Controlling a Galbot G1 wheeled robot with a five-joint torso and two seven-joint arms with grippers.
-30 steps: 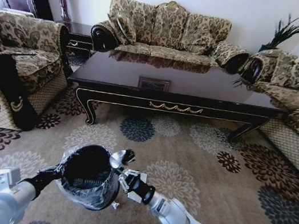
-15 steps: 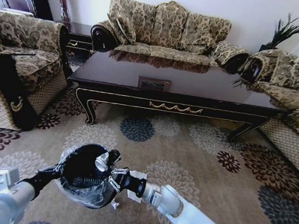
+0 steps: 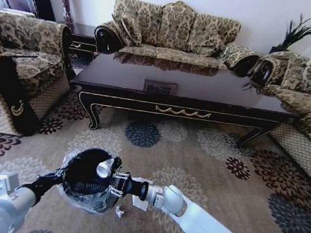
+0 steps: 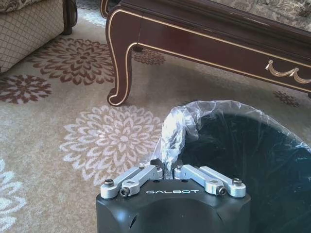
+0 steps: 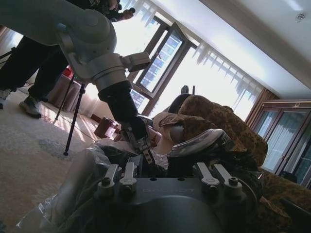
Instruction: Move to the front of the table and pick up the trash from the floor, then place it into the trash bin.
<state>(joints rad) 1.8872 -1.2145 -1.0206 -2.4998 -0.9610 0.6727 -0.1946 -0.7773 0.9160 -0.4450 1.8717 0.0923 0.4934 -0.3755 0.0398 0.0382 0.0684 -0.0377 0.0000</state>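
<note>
Left gripper (image 4: 173,171) pinches the bin (image 3: 89,178) liner at the near rim, fingers closed on the bag. Right gripper (image 3: 109,182) over the bin mouth, fingers letting go of a silvery wrapper (image 3: 103,169). Coffee table (image 3: 182,100) beyond. Risk: bag tears or bin tips.

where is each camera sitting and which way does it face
Head view: on the robot's head, looking forward and down at the dark glossy wooden coffee table; both arms show, right tool over the bin.
Left wrist view: on the left arm, facing the table; left tool pinches the clear plastic liner bag.
Right wrist view: low on the right arm, facing the windows; right tool releases silvery trash.
All share the small round black trash bin.
</note>
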